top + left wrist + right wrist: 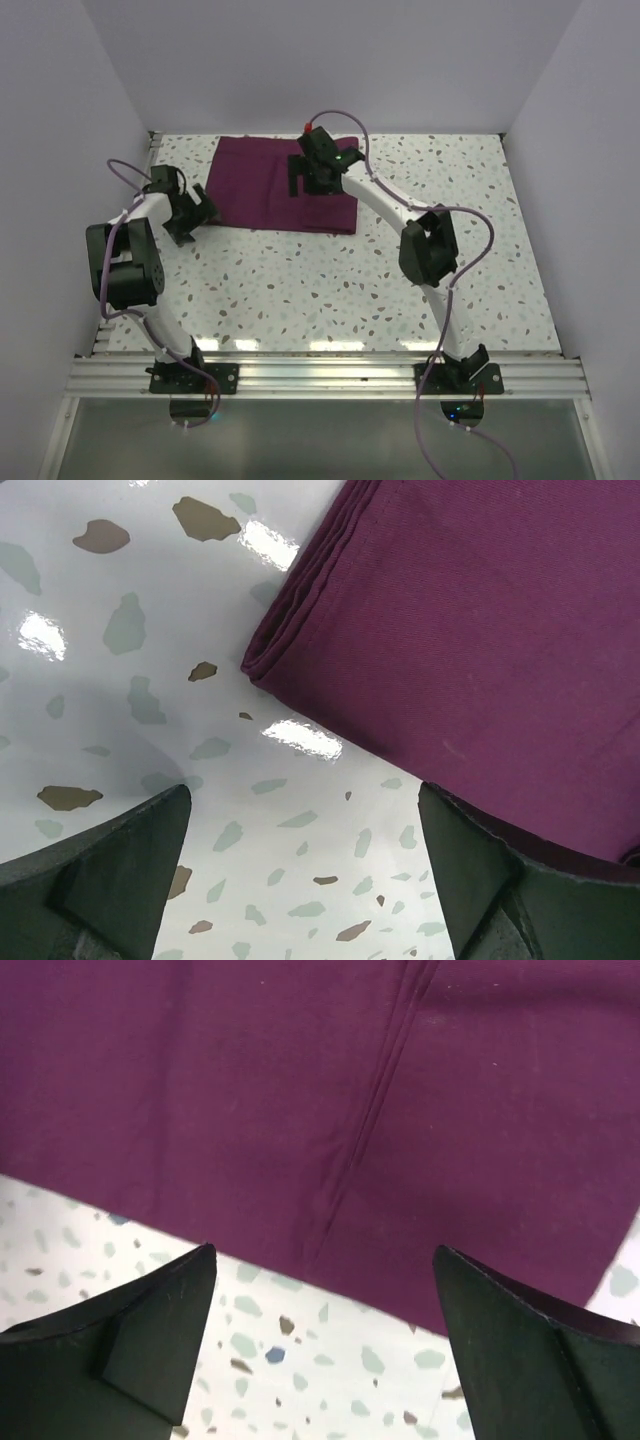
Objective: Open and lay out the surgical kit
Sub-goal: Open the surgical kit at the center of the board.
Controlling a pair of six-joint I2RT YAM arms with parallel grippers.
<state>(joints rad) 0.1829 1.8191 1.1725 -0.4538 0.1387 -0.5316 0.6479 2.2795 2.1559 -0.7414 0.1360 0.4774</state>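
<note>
The surgical kit (258,185) is a dark purple cloth wrap, lying folded and flat at the back of the speckled table (330,290). My left gripper (203,214) stands open at the wrap's near left corner. In the left wrist view the folded corner (270,660) lies just ahead of the left gripper (305,788), with only bare table between the fingers. My right gripper (308,182) hangs open over the wrap's right half. In the right wrist view a fold seam (365,1130) runs down the cloth (200,1080) to its near edge, which lies between the tips of the right gripper (325,1249).
White walls close in the table on the left, back and right. An aluminium rail (320,378) carrying both arm bases runs along the near edge. Purple cables loop from each arm.
</note>
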